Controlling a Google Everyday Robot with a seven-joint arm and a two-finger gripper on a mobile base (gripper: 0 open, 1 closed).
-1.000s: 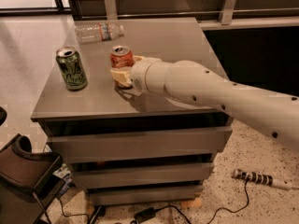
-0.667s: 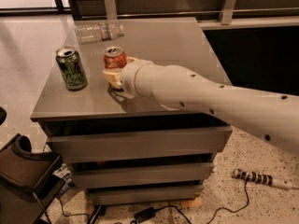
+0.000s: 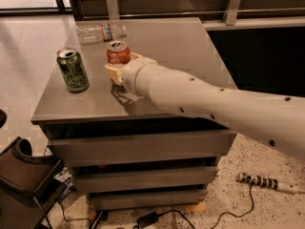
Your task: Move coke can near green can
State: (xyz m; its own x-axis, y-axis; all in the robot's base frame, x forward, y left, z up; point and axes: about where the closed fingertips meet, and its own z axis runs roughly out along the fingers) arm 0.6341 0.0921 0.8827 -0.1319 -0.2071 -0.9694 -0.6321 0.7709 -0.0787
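Note:
The coke can is red-orange with a silver top and stands upright on the grey cabinet top. My gripper is opening around the coke can, with pale fingers at its lower half; the white arm reaches in from the right. The green can stands upright to the left of the coke can, about one can's width away, near the cabinet's left edge.
A clear plastic bottle lies on its side at the back left of the cabinet top. A dark chair stands at the lower left. A cable and a striped tool lie on the floor at the right.
My gripper has begun to open around the coke can. The green can and the bottle have not moved.

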